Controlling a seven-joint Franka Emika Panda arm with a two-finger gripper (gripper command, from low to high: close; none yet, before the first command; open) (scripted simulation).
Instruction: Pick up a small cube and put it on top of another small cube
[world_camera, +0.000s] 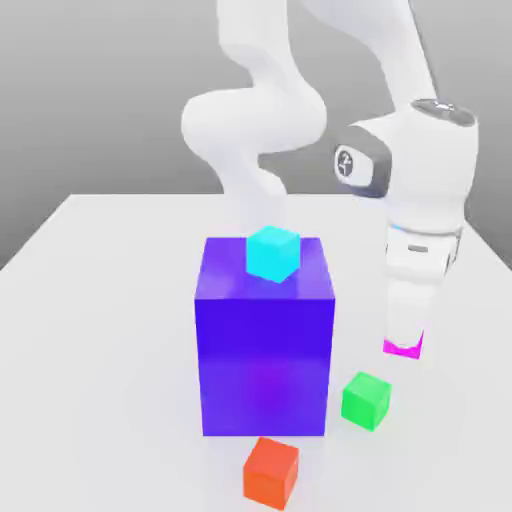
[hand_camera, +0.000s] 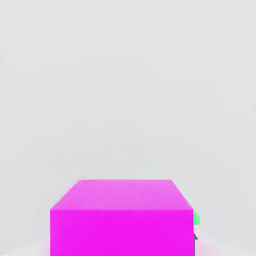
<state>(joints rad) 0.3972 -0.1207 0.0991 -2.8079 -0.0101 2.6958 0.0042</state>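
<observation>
Magenta-pink cube (world_camera: 402, 348) clamped between closed fingers of hand (world_camera: 404, 340), hand pointing down above white bench (world_camera: 100, 300), green cube (world_camera: 366, 400) just below hand, blue-purple block (world_camera: 265, 350) beside it, cyan cube (world_camera: 273, 252) atop block.

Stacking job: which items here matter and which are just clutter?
In play:
- magenta cube, gripped by the end effector
- green cube or red-orange cube, likely stacking targets on the table

Lying about:
- big blue-purple block
- cyan cube on top of it
</observation>
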